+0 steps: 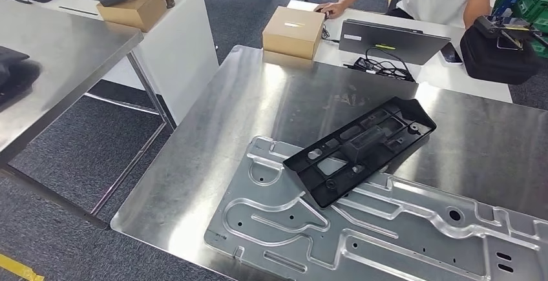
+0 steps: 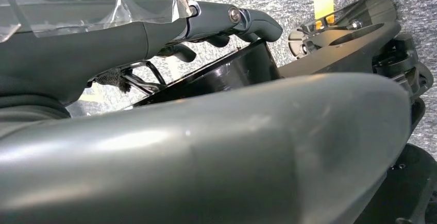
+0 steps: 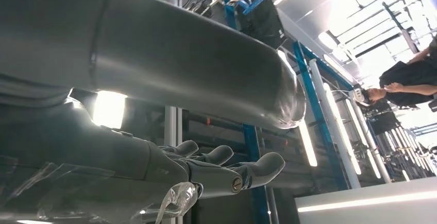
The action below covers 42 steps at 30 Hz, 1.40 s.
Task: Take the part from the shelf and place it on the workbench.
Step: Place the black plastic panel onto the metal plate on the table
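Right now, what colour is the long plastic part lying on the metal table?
Black. The part shows best in the head view.

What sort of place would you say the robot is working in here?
Probably a factory assembly area: a steel workbench holds a stamped metal panel with a black plastic part on it, and blue shelving racks stand nearby.

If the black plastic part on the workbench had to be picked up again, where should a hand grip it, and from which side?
Probably the raised rectangular rib along the middle of the black part, reached from above. The part's left end rests on the aluminium plate, so its edges give little purchase, though its right end overhangs the plate's edge.
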Motion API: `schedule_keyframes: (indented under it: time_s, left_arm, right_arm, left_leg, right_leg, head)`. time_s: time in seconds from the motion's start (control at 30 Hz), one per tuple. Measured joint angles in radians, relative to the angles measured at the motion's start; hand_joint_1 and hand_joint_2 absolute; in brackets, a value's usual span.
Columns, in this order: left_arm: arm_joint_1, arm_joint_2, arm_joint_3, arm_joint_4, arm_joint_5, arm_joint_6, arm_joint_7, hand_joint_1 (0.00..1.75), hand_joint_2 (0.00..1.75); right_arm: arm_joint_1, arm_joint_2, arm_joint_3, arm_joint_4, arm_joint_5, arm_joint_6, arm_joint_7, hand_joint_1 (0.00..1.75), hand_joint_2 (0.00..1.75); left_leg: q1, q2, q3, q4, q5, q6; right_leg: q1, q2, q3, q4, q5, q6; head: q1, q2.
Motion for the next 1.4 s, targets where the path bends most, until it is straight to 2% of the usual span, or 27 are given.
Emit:
schedule_keyframes:
  time_s: [0.23,0.5,0.7,0.83,0.87,0.9,0.97,1.0,1.03,1.07,1.1,1.17,1.2,1.23,1.27,1.3,1.33,1.37,1.4]
  left_arm:
    - [-0.001,0.0,-0.002,0.0,0.0,-0.003,0.0,0.0,0.0]
    - [-0.001,0.0,-0.002,0.0,0.002,0.0,-0.001,0.0,0.0]
    - [0.002,0.0,-0.006,0.0,-0.018,0.013,-0.041,0.0,0.0]
    - [0.001,-0.001,-0.011,0.0,-0.022,0.015,-0.021,0.0,0.0]
    - [-0.001,-0.002,-0.014,0.0,-0.022,0.015,-0.013,0.0,0.0]
    - [-0.002,-0.003,-0.017,0.0,-0.021,0.015,-0.007,0.0,0.0]
    - [-0.004,-0.003,-0.022,0.0,-0.02,0.015,-0.001,0.0,0.0]
    - [-0.004,-0.003,-0.023,0.0,-0.019,0.015,0.0,0.0,0.0]
    - [-0.004,-0.003,-0.024,0.0,-0.019,0.015,0.001,0.0,0.0]
    - [-0.004,-0.003,-0.024,0.0,-0.018,0.014,0.001,0.0,0.0]
    - [-0.005,-0.003,-0.025,0.0,-0.018,0.013,0.001,0.0,0.0]
    - [-0.006,0.001,-0.025,0.001,-0.015,0.011,0.001,0.0,0.0]
    - [-0.007,0.003,-0.025,0.002,-0.014,0.01,0.001,0.0,0.0]
    - [-0.006,0.004,-0.025,0.002,-0.012,0.008,0.0,0.0,0.0]
    - [-0.006,0.006,-0.025,0.003,-0.011,0.006,-0.001,0.0,0.0]
    - [-0.005,0.005,-0.025,0.003,-0.01,0.004,-0.002,0.0,0.0]
    - [-0.005,0.006,-0.025,0.004,-0.009,0.001,-0.004,0.0,0.0]
    - [-0.005,0.006,-0.025,0.004,-0.009,0.0,-0.005,0.0,0.0]
    - [-0.006,0.006,-0.025,0.004,-0.008,-0.002,-0.007,0.0,0.0]
  right_arm:
    - [-0.034,0.053,0.0,0.006,0.0,0.053,-0.01,0.0,0.0]
    - [-0.057,0.07,0.0,0.012,0.0,0.091,-0.004,0.0,0.0]
    - [-0.072,0.076,0.0,0.018,0.0,0.127,-0.005,0.0,0.0]
    - [-0.087,0.083,0.0,0.022,0.0,0.131,-0.007,0.0,0.0]
    - [-0.091,0.084,0.0,0.023,0.0,0.131,-0.008,0.0,0.0]
    - [-0.093,0.084,0.0,0.024,0.0,0.131,-0.008,0.0,0.0]
    - [-0.094,0.082,0.0,0.026,0.0,0.131,-0.008,0.0,0.0]
    - [-0.093,0.081,0.0,0.027,0.0,0.131,-0.009,0.0,0.0]
    - [-0.092,0.081,0.0,0.029,0.0,0.131,-0.01,0.0,0.0]
    - [-0.091,0.08,0.0,0.03,0.0,0.131,-0.012,0.0,0.0]
    - [-0.091,0.08,0.0,0.031,0.0,0.131,-0.013,0.0,0.0]
    - [-0.088,0.071,0.0,0.036,0.0,0.13,-0.016,0.0,0.0]
    - [-0.086,0.07,0.001,0.038,0.0,0.13,-0.018,0.0,0.0]
    - [-0.085,0.068,0.001,0.041,0.0,0.129,-0.02,0.0,0.0]
    - [-0.085,0.069,0.001,0.042,0.0,0.128,-0.022,0.0,0.0]
    - [-0.082,0.073,0.001,0.044,0.0,0.127,-0.024,0.0,0.0]
    - [-0.08,0.074,0.001,0.045,0.0,0.127,-0.026,0.0,0.0]
    - [-0.078,0.076,0.001,0.046,0.0,0.126,-0.027,0.0,0.0]
    - [-0.079,0.08,0.001,0.047,0.0,0.125,-0.028,0.0,0.0]
  left_leg:
    - [0.0,0.0,0.0,-0.001,0.0,0.0]
    - [0.0,0.001,0.0,-0.001,0.0,0.0]
    - [0.0,0.001,0.0,-0.001,0.0,0.0]
    - [0.004,0.004,0.009,-0.017,0.01,0.012]
    - [0.009,0.005,0.014,-0.028,0.019,0.014]
    - [0.014,0.007,0.017,-0.037,0.026,0.014]
    - [0.022,0.009,0.015,-0.041,0.032,0.014]
    - [0.026,0.009,0.012,-0.04,0.033,0.011]
    - [0.031,0.009,0.009,-0.039,0.035,0.007]
    - [0.037,0.009,0.004,-0.035,0.036,0.001]
    - [0.045,0.009,-0.001,-0.029,0.036,-0.007]
    - [0.052,0.007,-0.019,-0.007,0.03,-0.031]
    - [0.053,0.004,-0.028,0.006,0.026,-0.042]
    - [0.051,0.0,-0.037,0.02,0.023,-0.052]
    - [0.05,-0.004,-0.044,0.029,0.024,-0.059]
    - [0.051,-0.008,-0.05,0.038,0.026,-0.065]
    - [0.051,-0.008,-0.058,0.047,0.023,-0.07]
    - [0.052,-0.006,-0.069,0.066,0.005,-0.074]
    - [0.052,-0.001,-0.085,0.104,-0.03,-0.076]
  right_leg:
    - [0.0,0.001,-0.001,0.0,0.0,0.0]
    - [0.0,0.001,-0.001,0.0,0.0,0.0]
    - [0.0,0.001,-0.001,0.0,0.0,0.0]
    - [-0.003,0.002,0.001,-0.005,0.001,0.007]
    - [-0.002,0.001,-0.005,0.011,-0.014,0.011]
    - [-0.003,0.001,-0.02,0.046,-0.041,0.015]
    - [-0.011,-0.001,-0.074,0.17,-0.113,0.029]
    - [-0.016,-0.001,-0.101,0.232,-0.137,0.037]
    - [-0.024,-0.002,-0.115,0.268,-0.142,0.047]
    - [-0.034,-0.004,-0.112,0.265,-0.127,0.059]
    - [-0.045,-0.006,-0.089,0.219,-0.095,0.072]
    - [-0.068,-0.008,-0.017,0.085,-0.033,0.108]
    - [-0.074,-0.004,-0.001,0.053,-0.012,0.114]
    - [-0.079,0.002,0.006,0.038,-0.012,0.11]
    - [-0.078,0.011,-0.004,0.052,-0.013,0.094]
    - [-0.08,0.012,-0.014,0.056,-0.016,0.076]
    - [-0.079,0.011,-0.02,0.052,-0.02,0.062]
    - [-0.077,0.01,-0.033,0.056,-0.012,0.05]
    - [-0.076,0.008,-0.045,0.056,-0.004,0.041]
  head:
    - [0.0,0.0]
    - [0.0,0.0]
    - [0.0,0.0]
    - [0.0,0.0]
    - [0.0,0.0]
    - [0.0,0.0]
    - [0.001,0.0]
    - [0.001,0.0]
    - [0.001,0.0]
    - [0.001,0.0]
    - [0.001,0.0]
    - [0.001,0.0]
    - [0.001,0.0]
    - [0.001,0.0]
    - [0.0,0.0]
    - [0.0,0.0]
    - [0.0,0.0]
    - [-0.001,0.0]
    - [-0.001,0.0]
